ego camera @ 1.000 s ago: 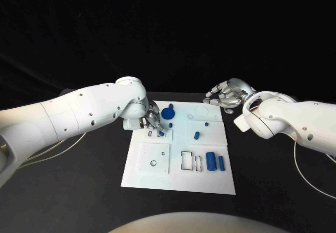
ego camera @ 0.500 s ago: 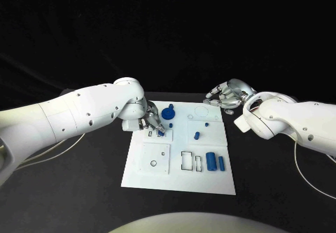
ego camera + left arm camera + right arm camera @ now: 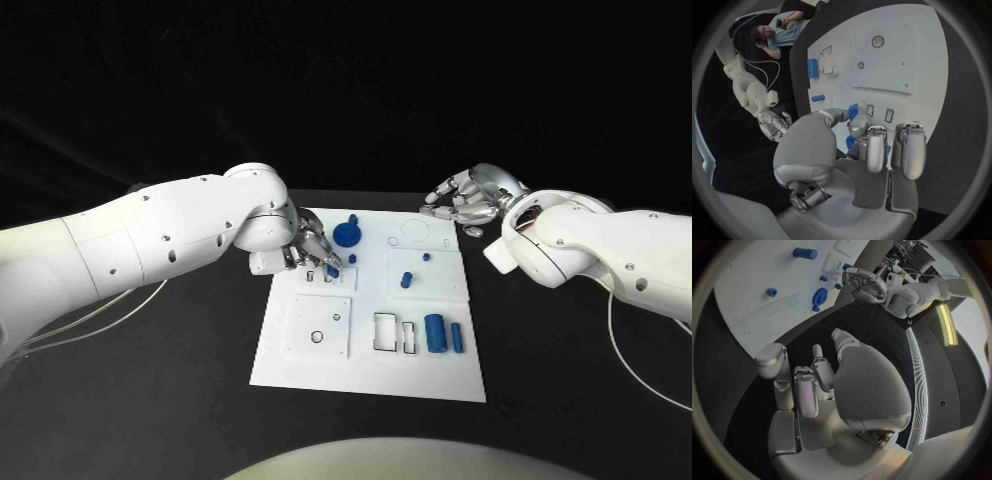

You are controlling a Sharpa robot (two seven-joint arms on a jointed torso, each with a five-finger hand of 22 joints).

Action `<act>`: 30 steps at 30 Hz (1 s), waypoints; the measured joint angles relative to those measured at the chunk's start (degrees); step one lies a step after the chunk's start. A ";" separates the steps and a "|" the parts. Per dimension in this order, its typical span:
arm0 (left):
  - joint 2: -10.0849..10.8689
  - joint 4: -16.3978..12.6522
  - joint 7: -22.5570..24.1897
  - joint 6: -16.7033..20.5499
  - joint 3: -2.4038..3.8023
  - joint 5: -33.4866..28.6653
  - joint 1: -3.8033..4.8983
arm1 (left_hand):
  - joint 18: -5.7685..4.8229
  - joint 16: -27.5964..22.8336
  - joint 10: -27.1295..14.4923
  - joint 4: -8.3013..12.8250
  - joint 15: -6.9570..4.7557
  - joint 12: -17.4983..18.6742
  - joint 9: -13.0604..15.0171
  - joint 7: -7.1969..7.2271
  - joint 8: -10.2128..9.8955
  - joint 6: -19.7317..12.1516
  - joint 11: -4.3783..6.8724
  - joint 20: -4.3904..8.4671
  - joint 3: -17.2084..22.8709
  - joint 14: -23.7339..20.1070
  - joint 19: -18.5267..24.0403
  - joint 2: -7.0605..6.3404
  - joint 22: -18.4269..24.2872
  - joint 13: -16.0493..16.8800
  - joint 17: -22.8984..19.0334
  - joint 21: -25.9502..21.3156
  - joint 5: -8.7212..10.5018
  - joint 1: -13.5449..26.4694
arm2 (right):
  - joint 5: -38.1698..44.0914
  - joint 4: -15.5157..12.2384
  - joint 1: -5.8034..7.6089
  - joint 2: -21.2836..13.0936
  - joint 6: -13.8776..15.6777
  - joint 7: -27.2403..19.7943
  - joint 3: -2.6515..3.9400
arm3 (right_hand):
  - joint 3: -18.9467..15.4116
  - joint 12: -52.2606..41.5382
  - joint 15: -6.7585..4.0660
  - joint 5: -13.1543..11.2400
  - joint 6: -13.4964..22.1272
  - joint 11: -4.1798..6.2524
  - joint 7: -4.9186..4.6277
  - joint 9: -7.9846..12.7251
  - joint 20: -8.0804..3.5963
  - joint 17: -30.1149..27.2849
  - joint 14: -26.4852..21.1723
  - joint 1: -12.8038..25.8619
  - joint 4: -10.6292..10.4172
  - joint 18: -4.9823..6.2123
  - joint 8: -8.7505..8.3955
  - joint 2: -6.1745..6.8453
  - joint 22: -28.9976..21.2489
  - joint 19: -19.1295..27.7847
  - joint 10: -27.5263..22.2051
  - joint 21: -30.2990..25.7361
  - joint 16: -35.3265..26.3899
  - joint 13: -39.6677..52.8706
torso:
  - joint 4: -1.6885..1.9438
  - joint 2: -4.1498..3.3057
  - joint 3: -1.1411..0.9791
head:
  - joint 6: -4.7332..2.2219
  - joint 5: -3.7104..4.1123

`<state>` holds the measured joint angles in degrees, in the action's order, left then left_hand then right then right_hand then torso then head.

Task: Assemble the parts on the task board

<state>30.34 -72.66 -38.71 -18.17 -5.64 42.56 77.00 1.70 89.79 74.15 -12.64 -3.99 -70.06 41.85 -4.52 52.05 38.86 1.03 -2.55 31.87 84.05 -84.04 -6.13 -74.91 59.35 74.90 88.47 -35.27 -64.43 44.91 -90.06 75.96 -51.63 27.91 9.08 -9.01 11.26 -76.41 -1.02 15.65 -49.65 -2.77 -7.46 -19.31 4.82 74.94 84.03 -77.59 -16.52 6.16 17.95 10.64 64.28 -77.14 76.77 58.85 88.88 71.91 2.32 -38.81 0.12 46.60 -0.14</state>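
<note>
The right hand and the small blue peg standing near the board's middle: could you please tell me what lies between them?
In the head view, between the right hand and the blue peg lies only bare white task board, marked with a faint circle outline.

We are reaching our left arm in over the far-left part of the white board (image 3: 368,370), its hand (image 3: 307,252) bent down with fingertips (image 3: 859,122) pinching a small blue piece (image 3: 853,111). Our right hand (image 3: 464,203) is hovering just beyond the board's far right corner, fingers curled, holding nothing.

A black table (image 3: 173,400) stands before what seems a dark backdrop.
</note>
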 measured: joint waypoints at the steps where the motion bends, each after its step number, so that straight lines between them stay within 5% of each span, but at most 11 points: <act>1: 0.06 -0.13 0.06 0.19 0.00 0.13 -0.02 | -0.01 0.00 0.00 0.00 0.00 0.00 0.00 0.00 0.01 0.00 0.00 0.00 0.00 0.00 0.00 -0.01 0.00 0.06 0.00 0.00 -0.14 -0.01 | 0.00 0.00 0.00 0.00 0.00 0.00 0.00 | 0.00 0.00 0.00 0.00 0.00 0.00 0.00 0.00 0.00 0.00 0.00 0.00 0.00 0.00 0.00 0.00 0.00 0.00 0.00 0.00 0.00 0.00 | 0.01 0.00 0.01 | 0.01 0.00; 26: 0.06 -1.29 0.09 0.81 -0.12 12.89 -1.17 | 0.00 0.00 0.60 0.02 0.00 -0.31 1.10 -0.05 0.55 0.12 0.20 -0.01 0.02 0.00 0.00 -0.38 0.00 0.52 0.00 0.00 -1.31 0.81 | 0.00 0.13 -0.25 0.08 -0.06 0.01 -0.01 | 0.00 0.00 0.00 0.45 0.00 0.00 0.00 -0.12 0.00 -0.01 0.00 0.22 0.00 0.00 0.00 0.23 0.00 0.00 0.00 -0.22 0.00 -0.01 | -0.09 -0.08 0.04 | 0.20 -0.50; 27: 0.05 -1.27 0.06 0.70 -0.12 13.09 -1.18 | 0.00 0.00 0.60 1.60 0.00 -0.31 1.08 -0.06 0.55 0.12 0.20 -0.01 1.60 0.00 0.00 -0.51 0.00 0.44 0.00 0.00 -1.31 0.94 | 0.00 0.13 -0.25 0.08 -0.06 0.01 -0.01 | 0.00 0.00 0.00 0.45 0.00 0.00 0.00 -0.12 0.00 -0.01 0.00 0.22 0.00 0.00 0.00 0.23 0.00 0.00 0.00 -0.22 0.00 -0.01 | -0.10 -0.08 0.04 | 0.23 -0.53; 30: -0.03 -1.21 -0.03 0.43 -0.12 13.57 -1.21 | 0.00 0.00 0.60 1.74 0.01 -0.31 1.08 -0.07 0.55 0.13 0.20 -0.01 1.74 0.00 0.00 -0.91 0.00 0.33 0.00 0.00 -1.54 1.35 | -0.01 0.13 -0.26 0.09 -0.07 0.01 -0.01 | 0.00 0.00 0.00 0.45 0.00 0.00 0.00 -0.11 0.00 -0.01 0.00 0.23 0.00 0.00 0.00 0.23 0.00 0.00 0.00 -0.22 0.00 -0.02 | -0.10 -0.10 0.01 | 0.28 -0.54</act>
<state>30.31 -73.87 -38.74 -17.74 -5.76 56.13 75.79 1.70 89.79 74.76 -10.90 -3.98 -70.37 42.93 -4.59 52.59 38.99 1.22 -2.56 33.61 84.05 -84.04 -7.04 -74.91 59.68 74.90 88.47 -36.81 -63.08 44.90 -89.93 75.70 -51.54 27.84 9.09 -9.02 11.26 -76.41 -1.02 16.10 -49.65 -2.77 -7.46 -19.42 4.82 74.92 84.03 -77.37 -16.52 6.16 17.95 10.86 64.28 -77.14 76.77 58.63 88.88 71.89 2.22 -38.91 0.12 46.88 -0.68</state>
